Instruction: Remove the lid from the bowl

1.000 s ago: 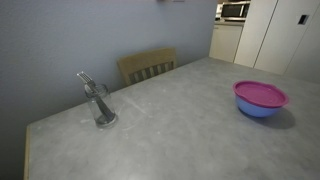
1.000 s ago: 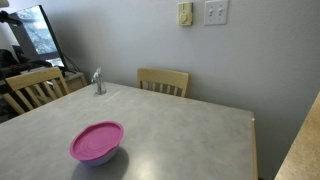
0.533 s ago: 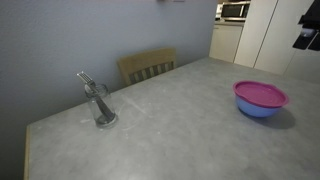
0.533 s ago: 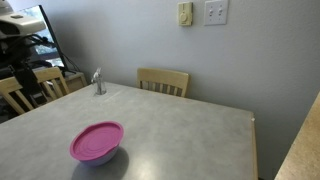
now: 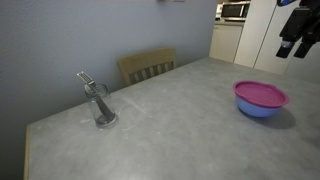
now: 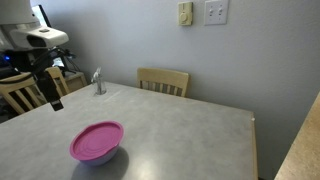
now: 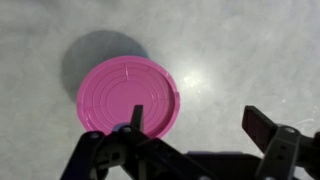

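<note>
The magenta-pink lid (image 5: 260, 94) lies flat on the light-blue bowl (image 5: 258, 108) on the grey table; both show in both exterior views, lid (image 6: 96, 139) on bowl (image 6: 101, 154). In the wrist view the lid (image 7: 128, 94) sits left of centre and hides the bowl. My gripper (image 5: 293, 46) hangs open and empty high above the table, apart from the bowl. It also shows in an exterior view (image 6: 49, 90). In the wrist view its fingers (image 7: 197, 124) are spread wide, one over the lid's edge.
A clear glass with a fork (image 5: 99, 103) stands at the table's far side, also seen in an exterior view (image 6: 98, 83). Wooden chairs (image 6: 163, 80) (image 6: 22, 92) stand at the table's edges. A wall is close behind.
The arm has come into both exterior views and moved over the table toward the bowl. The lid and bowl have not moved.
</note>
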